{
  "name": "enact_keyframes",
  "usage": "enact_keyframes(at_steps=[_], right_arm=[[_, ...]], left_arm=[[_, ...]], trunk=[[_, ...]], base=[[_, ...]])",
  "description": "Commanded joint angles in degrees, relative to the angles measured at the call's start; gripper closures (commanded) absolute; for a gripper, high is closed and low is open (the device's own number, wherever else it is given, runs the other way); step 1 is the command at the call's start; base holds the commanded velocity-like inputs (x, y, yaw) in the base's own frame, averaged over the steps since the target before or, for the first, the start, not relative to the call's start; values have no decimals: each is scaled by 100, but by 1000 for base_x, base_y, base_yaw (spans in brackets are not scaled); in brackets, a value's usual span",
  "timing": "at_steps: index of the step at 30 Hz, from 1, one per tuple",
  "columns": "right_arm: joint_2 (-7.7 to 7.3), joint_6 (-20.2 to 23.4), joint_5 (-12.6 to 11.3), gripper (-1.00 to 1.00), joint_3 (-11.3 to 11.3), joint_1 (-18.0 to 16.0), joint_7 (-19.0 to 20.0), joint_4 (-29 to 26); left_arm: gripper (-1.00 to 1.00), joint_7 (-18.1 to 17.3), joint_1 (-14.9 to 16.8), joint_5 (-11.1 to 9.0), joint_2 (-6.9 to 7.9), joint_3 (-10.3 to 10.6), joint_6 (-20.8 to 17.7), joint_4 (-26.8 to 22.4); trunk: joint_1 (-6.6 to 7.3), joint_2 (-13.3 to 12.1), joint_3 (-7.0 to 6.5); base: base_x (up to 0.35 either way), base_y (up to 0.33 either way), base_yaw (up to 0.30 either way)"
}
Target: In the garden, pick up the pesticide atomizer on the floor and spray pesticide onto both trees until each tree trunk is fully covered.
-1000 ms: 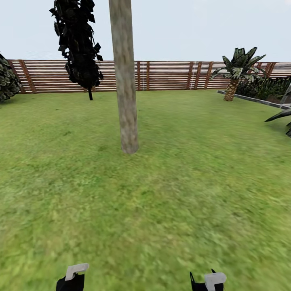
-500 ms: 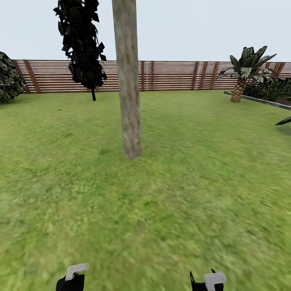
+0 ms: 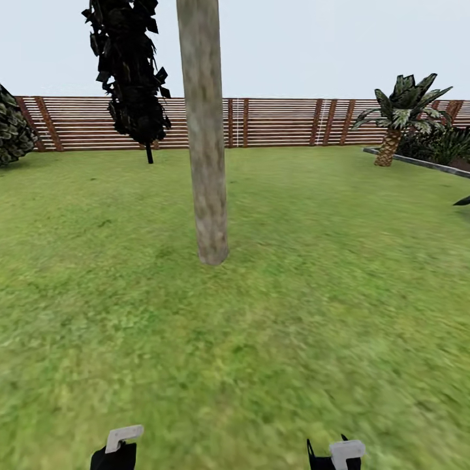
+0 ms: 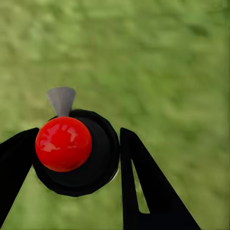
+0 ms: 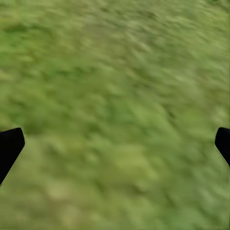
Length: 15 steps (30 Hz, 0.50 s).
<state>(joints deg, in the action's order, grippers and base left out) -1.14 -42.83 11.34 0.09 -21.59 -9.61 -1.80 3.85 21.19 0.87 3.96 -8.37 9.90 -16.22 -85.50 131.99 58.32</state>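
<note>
the whole head view has shifted a little since half a second ago, so the tree trunk point(image 3: 207, 143) stands slightly nearer on the lawn point(image 3: 326, 294); that is the camera moving. the left gripper point(image 4: 76, 153) holds its jaws closed around the pesticide atomizer point(image 4: 72, 151), red top up. the right gripper point(image 5: 115, 143) has its jaws spread wide over grass. the trunk's crown is cut off above; a black conifer point(image 3: 130, 72) and the fence point(image 3: 281, 121) stand behind.

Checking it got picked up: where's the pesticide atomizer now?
In the left wrist view, the pesticide atomizer sits between the left gripper fingers, over grass.
</note>
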Motion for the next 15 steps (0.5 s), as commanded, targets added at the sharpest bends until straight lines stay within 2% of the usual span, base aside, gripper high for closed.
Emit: enact_keyframes(at_steps=[1, 15], right_arm=[[0, -6, 61, -100, 0, -3, -53, 5], [6, -6, 61, -100, 0, -3, -54, 5]], left_arm=[[100, 11, 4, 10, -1, -6, 20, 5], [100, 11, 4, 10, -1, -6, 20, 84]], trunk=[[-2, 2, 5], [-2, 2, 5]], base=[[335, 0, 0], [335, 0, 0]])
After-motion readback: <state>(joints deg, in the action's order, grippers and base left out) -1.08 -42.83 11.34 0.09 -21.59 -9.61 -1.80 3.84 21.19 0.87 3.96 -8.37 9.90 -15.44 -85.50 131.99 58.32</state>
